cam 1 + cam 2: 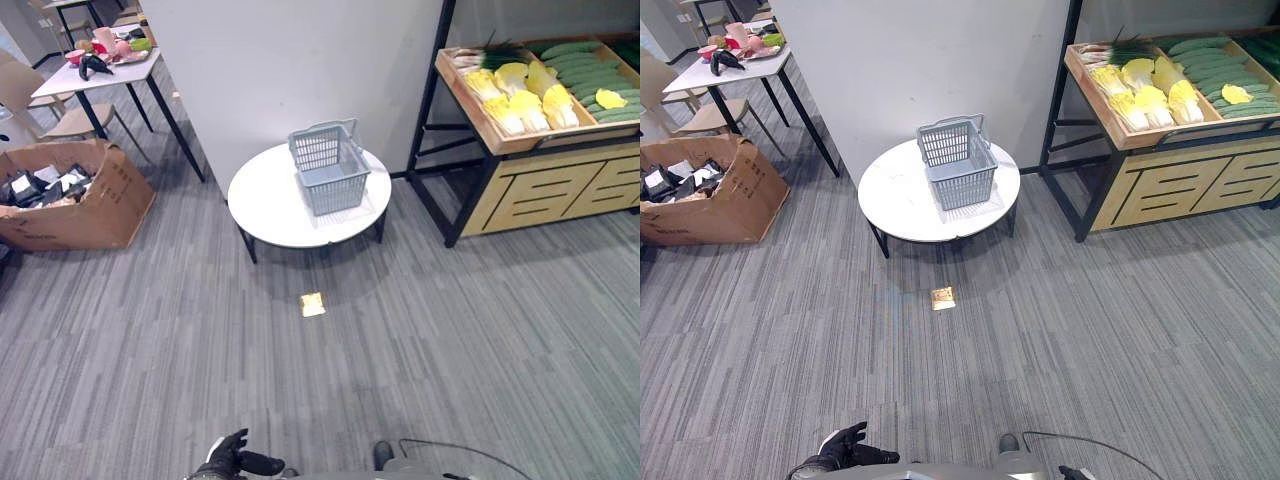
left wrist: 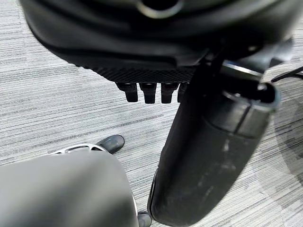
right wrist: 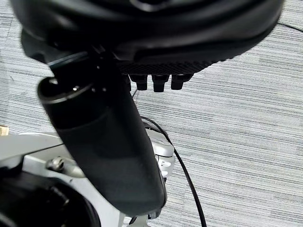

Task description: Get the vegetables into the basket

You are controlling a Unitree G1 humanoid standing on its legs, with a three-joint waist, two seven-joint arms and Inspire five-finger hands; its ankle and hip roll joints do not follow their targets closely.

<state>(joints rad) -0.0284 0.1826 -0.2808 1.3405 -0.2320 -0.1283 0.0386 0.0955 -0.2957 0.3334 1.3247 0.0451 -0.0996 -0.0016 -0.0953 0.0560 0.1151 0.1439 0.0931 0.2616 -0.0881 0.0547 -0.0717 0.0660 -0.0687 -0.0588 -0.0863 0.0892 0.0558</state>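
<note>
Two dark hands are seen low above grey carpet, both empty. A wooden produce stand (image 1: 545, 180) is placed at two o'clock, loaded with yellow-white cabbages (image 1: 520, 95) and green cucumbers (image 1: 590, 70); these vegetables are well apart from the basket. A cardboard box (image 1: 70, 195) is set at ten o'clock. A round white table (image 1: 265, 205) is found at twelve o'clock, and a grey basket (image 1: 328, 168) is stood upright on it, nothing visible inside. A small yellow scrap (image 1: 313, 304) is seen on the floor just before the table. The left hand (image 1: 232, 458) is kept at six o'clock, fingers relaxed and straight, holding nothing. The right hand (image 3: 156, 56) is likewise shown with straight fingers, grasping nothing.
</note>
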